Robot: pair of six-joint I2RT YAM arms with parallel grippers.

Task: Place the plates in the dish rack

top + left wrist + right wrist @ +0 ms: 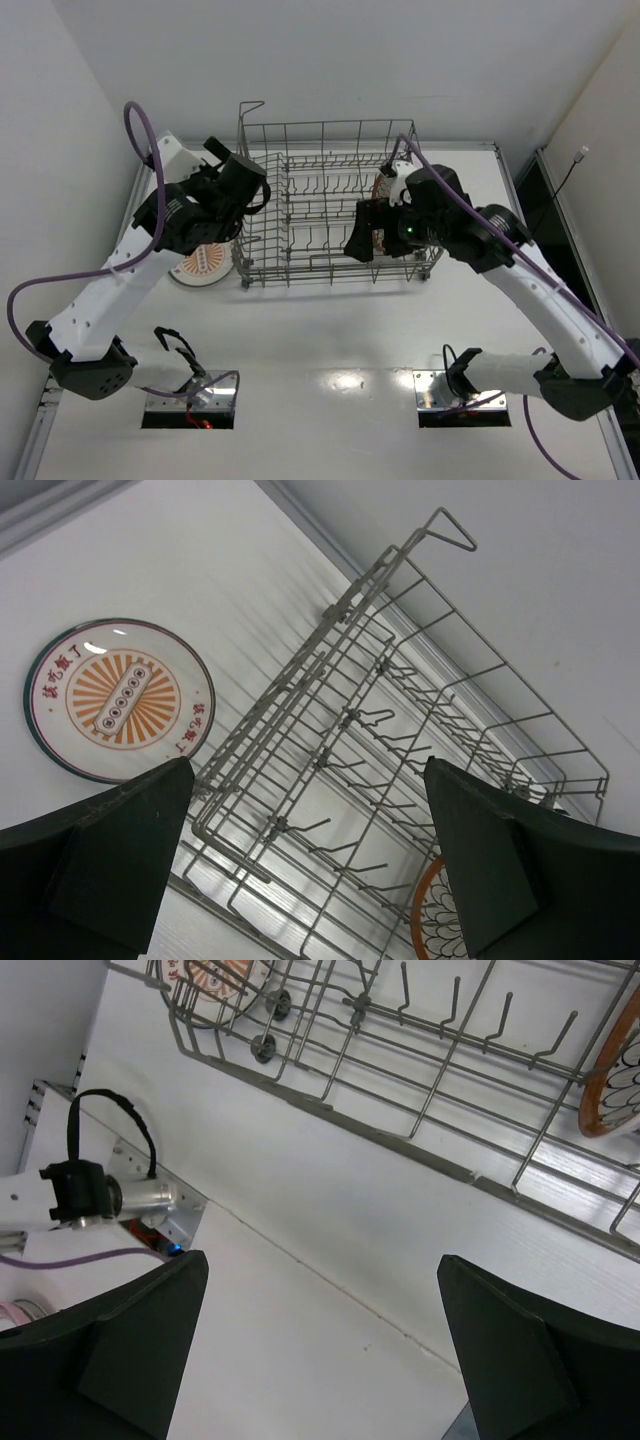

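Note:
The grey wire dish rack point(330, 200) stands at the table's middle back. A white plate with an orange sunburst centre point(203, 265) lies flat on the table by the rack's left near corner; it also shows in the left wrist view point(118, 700). A brown-rimmed petal plate point(383, 187) stands on edge in the rack's right part, partly hidden by my right arm; it shows in both wrist views point(440, 915) point(612, 1085). My left gripper point(248, 185) is open and empty over the rack's left side. My right gripper point(362, 240) is open and empty over the rack's near right edge. A third plate is not clearly in view.
The rack's near rail and small wheels point(265, 1048) run across the top of the right wrist view. The left arm's base and cable point(100, 1195) sit at the near left. Two cut-outs point(190, 405) point(460, 400) are in the near table edge. White walls stand on both sides.

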